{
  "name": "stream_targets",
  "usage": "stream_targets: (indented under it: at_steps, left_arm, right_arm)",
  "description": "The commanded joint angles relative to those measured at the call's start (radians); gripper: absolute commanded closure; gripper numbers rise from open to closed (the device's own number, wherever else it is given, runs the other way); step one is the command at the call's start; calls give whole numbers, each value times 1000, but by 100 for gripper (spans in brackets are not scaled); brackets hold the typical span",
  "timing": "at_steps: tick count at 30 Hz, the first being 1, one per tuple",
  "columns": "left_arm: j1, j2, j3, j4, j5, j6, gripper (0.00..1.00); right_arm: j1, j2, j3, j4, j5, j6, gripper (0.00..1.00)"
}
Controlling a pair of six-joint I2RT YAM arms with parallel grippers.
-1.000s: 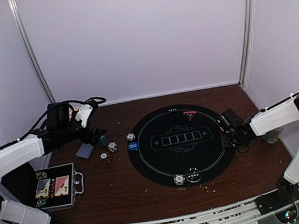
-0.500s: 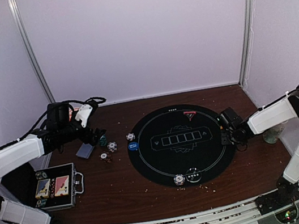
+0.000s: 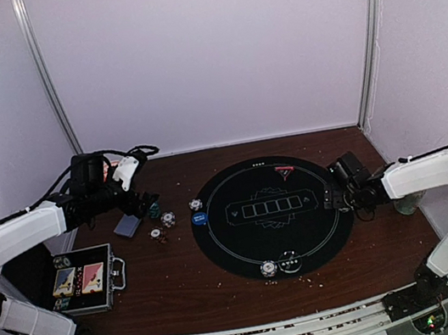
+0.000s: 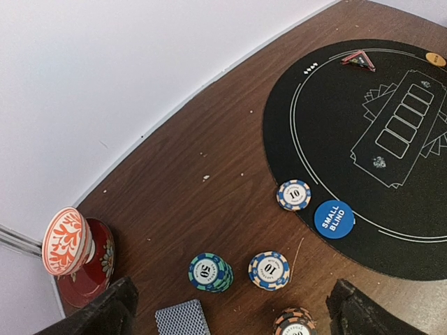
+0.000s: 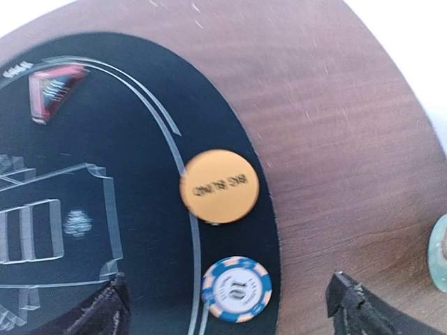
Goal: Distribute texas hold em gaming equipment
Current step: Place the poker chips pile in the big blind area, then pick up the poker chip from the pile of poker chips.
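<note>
The black round mat (image 3: 274, 236) lies mid-table. My right gripper (image 3: 333, 198) hovers open over its right edge; in the right wrist view a white-and-blue chip (image 5: 236, 288) lies flat on the mat between my right gripper's (image 5: 230, 315) spread fingers, untouched, just below the orange button (image 5: 219, 185). My left gripper (image 3: 139, 201) hangs open above the loose pile left of the mat: a teal chip stack (image 4: 209, 271), a white-blue stack (image 4: 269, 270), a reddish stack (image 4: 293, 322) and the blue-backed cards (image 4: 181, 319). A single chip (image 4: 294, 195) and the blue button (image 4: 334, 219) sit at the mat's left edge.
A red-triangle marker (image 3: 284, 171) lies at the mat's far side, and a chip (image 3: 268, 268) and a silvery button (image 3: 288, 260) at its near edge. The red bowl (image 4: 84, 262) stands by the left gripper. The black case (image 3: 84, 281) is front left. A greenish object (image 3: 408, 204) sits right.
The right gripper has opened and its wrist has lifted slightly and shifted toward the back; its forearm now lies flatter. The left arm has not moved.
</note>
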Motion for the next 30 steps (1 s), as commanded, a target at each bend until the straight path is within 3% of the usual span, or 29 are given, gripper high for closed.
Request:
stream_targets:
  at_steps: [1,10,16,22,30]
  left_arm:
    - [10,-15,-14,58,12,-2,2]
    - [10,9,4,4,41,41,2]
    - [11,90,26,-34,56,73,2]
    - [11,181,57,-53,72,81,2]
    - [22,185,52,-19,-1,38,2]
  right_arm:
    - [67,-117,30,-60,26,-23,0]
    - [257,-148,223,-158,48,-88,0]
    - [308,-95,124,14,26,-81,0]
    - [312,-87,94,39,16,-74,0]
    - [312,-58,93,53,7,-78,0]
